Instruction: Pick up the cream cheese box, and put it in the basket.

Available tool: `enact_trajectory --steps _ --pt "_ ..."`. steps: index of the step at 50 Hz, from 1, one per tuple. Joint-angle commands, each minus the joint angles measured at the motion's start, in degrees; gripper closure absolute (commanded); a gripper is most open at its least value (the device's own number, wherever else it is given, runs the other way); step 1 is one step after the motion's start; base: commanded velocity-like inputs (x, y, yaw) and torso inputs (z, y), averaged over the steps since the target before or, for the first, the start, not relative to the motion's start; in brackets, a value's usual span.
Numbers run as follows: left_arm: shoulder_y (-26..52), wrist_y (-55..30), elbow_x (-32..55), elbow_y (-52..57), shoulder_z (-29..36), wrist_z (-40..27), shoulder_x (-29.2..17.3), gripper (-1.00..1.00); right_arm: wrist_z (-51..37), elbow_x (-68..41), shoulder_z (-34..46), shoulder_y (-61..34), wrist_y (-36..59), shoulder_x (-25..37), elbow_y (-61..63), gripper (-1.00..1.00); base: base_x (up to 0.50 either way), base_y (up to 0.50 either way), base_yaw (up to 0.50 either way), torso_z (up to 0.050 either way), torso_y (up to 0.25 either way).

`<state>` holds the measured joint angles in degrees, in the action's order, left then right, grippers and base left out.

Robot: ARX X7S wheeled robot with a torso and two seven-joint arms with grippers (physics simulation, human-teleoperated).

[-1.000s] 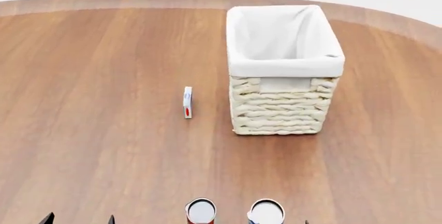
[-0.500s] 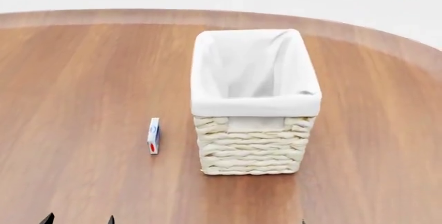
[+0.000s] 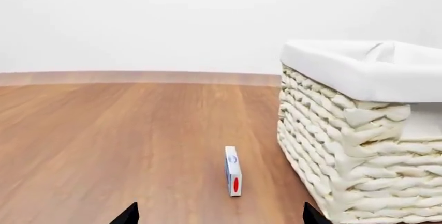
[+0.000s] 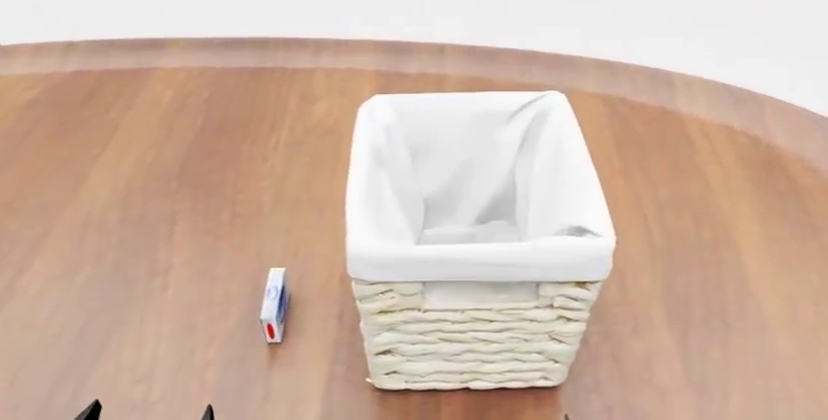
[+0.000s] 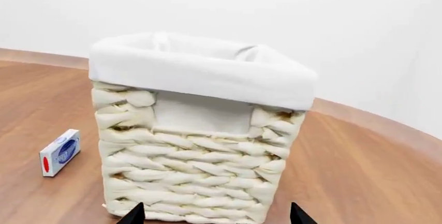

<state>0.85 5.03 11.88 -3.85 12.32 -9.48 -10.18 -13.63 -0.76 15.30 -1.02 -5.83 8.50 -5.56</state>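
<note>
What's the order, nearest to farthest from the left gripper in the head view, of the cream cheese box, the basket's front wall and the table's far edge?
From the left gripper, jaws just showing at the bottom edge:
1. Cream cheese box, on edge on the table, ahead and slightly right.
2. Basket front wall, further right, beside the box.
3. Table far edge, well beyond the basket.
</note>
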Motion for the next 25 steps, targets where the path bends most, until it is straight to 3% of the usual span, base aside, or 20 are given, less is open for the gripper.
enact_trajectory --steps 1,18,25 --pt "-0.07 0.05 0.23 0.16 0.32 -0.45 -0.28 -1.0 -0.5 -0.25 0.48 -0.16 -0.16 0.29 -0.31 -1.0 0.2 0.0 0.0 0.0 0.0" --pt "-0.12 -0.15 0.47 0.54 0.88 -1.01 -0.74 -1.0 -1.22 -0.61 1.11 -0.29 -0.52 0.66 -0.51 -1.0 0.2 0.0 0.0 0.0 0.0" --pt "0.05 -0.29 0.81 0.34 1.05 -1.09 -0.85 -1.0 -1.46 -1.02 1.26 -0.59 -0.4 0.66 -1.01 -1.0 0.03 0.0 0.0 0.0 0.0"
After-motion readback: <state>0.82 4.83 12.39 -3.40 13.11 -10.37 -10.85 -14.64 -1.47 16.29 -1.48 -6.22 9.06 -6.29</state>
